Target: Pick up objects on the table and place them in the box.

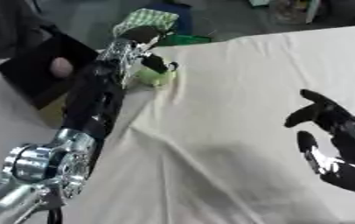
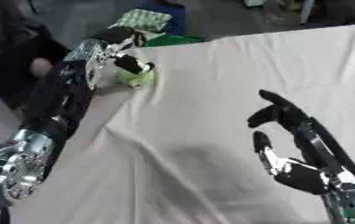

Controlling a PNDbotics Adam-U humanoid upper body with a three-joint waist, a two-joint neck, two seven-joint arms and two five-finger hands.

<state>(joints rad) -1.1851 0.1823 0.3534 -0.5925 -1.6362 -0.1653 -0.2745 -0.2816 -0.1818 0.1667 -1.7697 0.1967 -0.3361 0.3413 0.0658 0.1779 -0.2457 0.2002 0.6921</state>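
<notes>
A small yellow-green object (image 1: 156, 78) lies near the far left edge of the white-clothed table (image 1: 234, 87). My left arm reaches up along that edge, and my left hand (image 1: 138, 41) is over the object with dark fingers (image 1: 161, 64) open, not yet closed on it. A black box (image 1: 27, 76) stands on the table's left side, with a pinkish round thing (image 1: 60, 66) inside it. My right hand (image 2: 303, 148) rests open at the lower right, fingers up, holding nothing.
Beyond the far edge, a green checked item (image 1: 148, 18) and a bright green thing (image 1: 186, 39) lie on the dark floor. The cloth has folds and a ridge running down from the object toward the lower left.
</notes>
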